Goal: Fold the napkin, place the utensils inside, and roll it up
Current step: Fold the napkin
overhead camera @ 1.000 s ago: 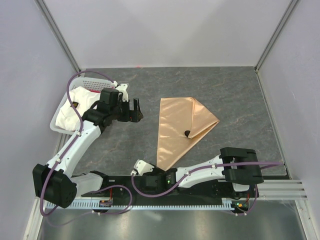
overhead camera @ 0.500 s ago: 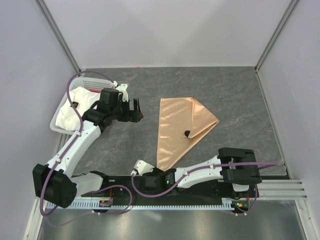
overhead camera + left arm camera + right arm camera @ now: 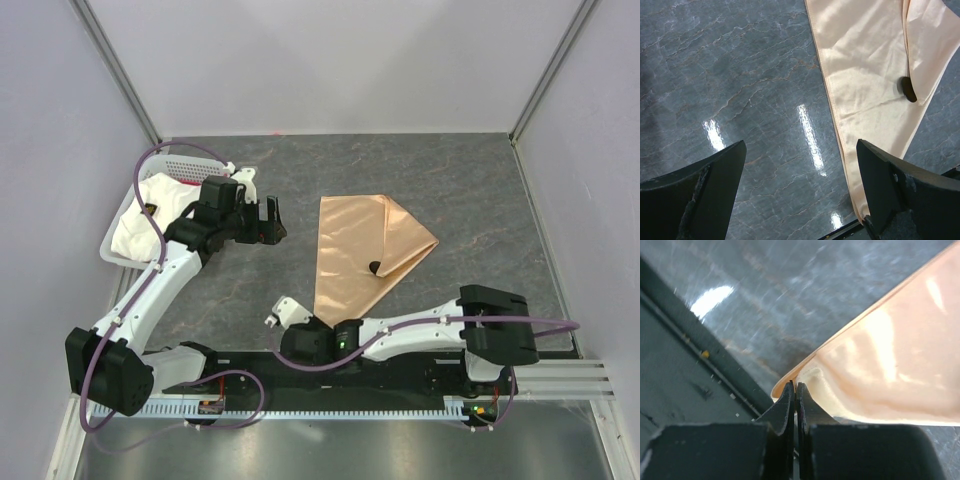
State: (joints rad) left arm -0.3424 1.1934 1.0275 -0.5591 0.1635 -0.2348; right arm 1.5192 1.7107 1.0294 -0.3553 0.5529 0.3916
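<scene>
Napkin: the thin, slightly shiny peach-tan cloth napkin [image 3: 352, 250] lies flat on the dark grey marbled tabletop [image 3: 460, 180], folded into a long wedge. The broad end points away from the arms and the narrow tip reaches the near edge. A flap is turned over on its right side.

Utensil: one small black spoon-like piece [image 3: 375, 267] is seen. Only its rounded head shows, at the edge of the flap; the handle is covered. It appears to be tucked inside the fold, as the task requires.

Right gripper: the right gripper [image 3: 794, 388] is at the napkin's narrow near tip with its jaws pressed together. The bunched cloth corner meets the fingertips and appears pinched between them. This corner is the natural starting point for a roll towards the broad end.

Left gripper: the left gripper [image 3: 269, 222] hangs above bare tabletop to the left of the napkin, with its jaws spread wide and nothing between them. It is well placed to steady the cloth's long left edge.

Basket: a white plastic basket [image 3: 116, 240] holding a white cloth [image 3: 150, 210] stands at the far left, well apart from the work.

Step in hand: folding and loading look done. Rolling appears about to begin.

Risk: the grip is on the very tip only, so the slick fabric may slip free. The utensil may also slide out of the open flap.
</scene>
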